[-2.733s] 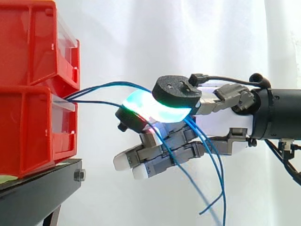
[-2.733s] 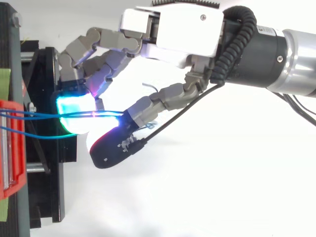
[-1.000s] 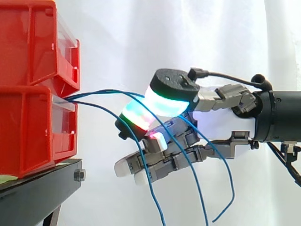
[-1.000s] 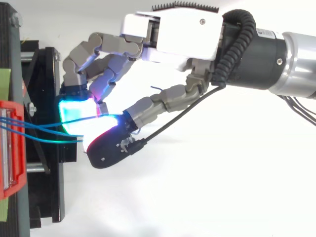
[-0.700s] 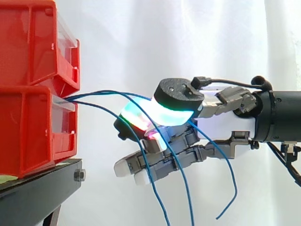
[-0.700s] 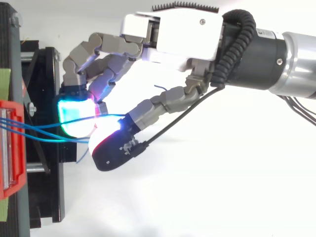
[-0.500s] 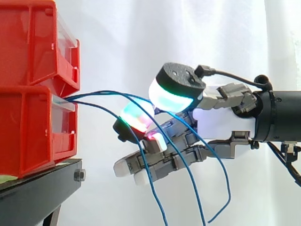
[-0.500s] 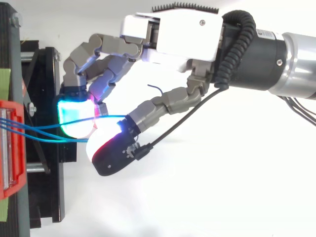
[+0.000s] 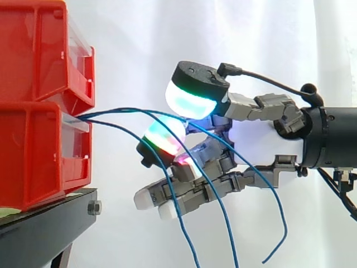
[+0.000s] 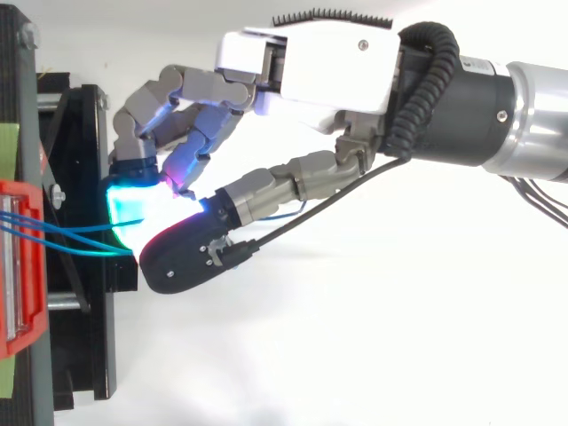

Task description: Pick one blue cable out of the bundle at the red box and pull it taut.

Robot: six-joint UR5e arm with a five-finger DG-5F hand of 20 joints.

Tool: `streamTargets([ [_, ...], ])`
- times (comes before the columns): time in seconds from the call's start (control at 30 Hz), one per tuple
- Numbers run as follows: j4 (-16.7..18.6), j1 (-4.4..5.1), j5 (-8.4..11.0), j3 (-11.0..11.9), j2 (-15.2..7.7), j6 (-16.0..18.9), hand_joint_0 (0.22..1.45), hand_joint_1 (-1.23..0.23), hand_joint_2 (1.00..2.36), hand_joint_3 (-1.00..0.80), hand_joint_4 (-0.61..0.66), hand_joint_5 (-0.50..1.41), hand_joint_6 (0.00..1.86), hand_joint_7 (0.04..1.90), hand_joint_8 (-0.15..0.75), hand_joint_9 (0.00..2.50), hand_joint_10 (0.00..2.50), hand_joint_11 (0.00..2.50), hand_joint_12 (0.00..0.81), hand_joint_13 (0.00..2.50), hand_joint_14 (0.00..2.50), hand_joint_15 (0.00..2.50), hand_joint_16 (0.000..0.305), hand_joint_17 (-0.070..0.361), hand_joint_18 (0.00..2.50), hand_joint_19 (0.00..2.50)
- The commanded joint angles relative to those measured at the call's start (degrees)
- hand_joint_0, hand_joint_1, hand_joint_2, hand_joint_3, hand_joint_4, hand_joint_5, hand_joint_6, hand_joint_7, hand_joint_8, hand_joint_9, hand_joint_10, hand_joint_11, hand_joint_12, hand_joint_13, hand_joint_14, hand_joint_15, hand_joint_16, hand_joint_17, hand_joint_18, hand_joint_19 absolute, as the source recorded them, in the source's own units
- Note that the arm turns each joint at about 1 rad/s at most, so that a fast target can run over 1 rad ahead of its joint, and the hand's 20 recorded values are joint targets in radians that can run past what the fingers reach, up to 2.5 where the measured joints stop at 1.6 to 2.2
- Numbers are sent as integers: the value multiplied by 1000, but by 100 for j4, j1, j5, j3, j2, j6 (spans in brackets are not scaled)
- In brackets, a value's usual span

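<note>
Thin blue cables (image 9: 125, 110) leave the slot of the lower red box (image 9: 39, 156) and run right to my hand (image 9: 262, 145). One cable arcs through the gap between the raised thumb pad (image 9: 189, 101) and a glowing fingertip (image 9: 163, 135), then drops in a long loop at the right. Two more hang down across the half-curled lower fingers. The thumb stands clear above the fingertip, not pinching. From above, the cables (image 10: 98, 253) leave the red box (image 10: 18, 266) and vanish under the hand (image 10: 311, 62).
A second red bin (image 9: 39, 50) is stacked on the lower one. Both rest on a black stand (image 9: 44, 223), whose frame (image 10: 89, 337) lies just left of the fingertips. A white curtain hangs behind.
The thumb, pressed onto the fingertip over a cable 0.7 s ago, has lifted off and swung left toward the box. The cables have sagged lower; the arm has barely moved.
</note>
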Motion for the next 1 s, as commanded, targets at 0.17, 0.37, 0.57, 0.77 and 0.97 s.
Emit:
streamTargets([
  [0.17,1,1,1,2,0,0,588,-719,1011,-200,127,-125,917,1004,434,1077,9,1090,492,553,7,178,60,135,525,281],
  [0.37,1,1,1,2,0,0,605,-787,1014,-84,116,-117,928,1027,439,1089,10,1101,494,587,8,199,60,135,546,267],
  [0.57,-7,1,9,2,0,0,617,-818,1012,-20,80,-108,931,1070,441,1114,8,1109,506,624,10,213,62,139,564,254],
  [0.77,-148,-16,159,2,0,-26,625,-832,1010,-6,61,-104,931,1090,436,1122,9,1101,506,632,8,219,62,139,567,251],
  [0.97,-1423,-51,554,2,71,-44,625,-832,1011,-5,55,-105,931,1098,431,1088,8,1102,503,610,8,212,62,139,559,249],
])
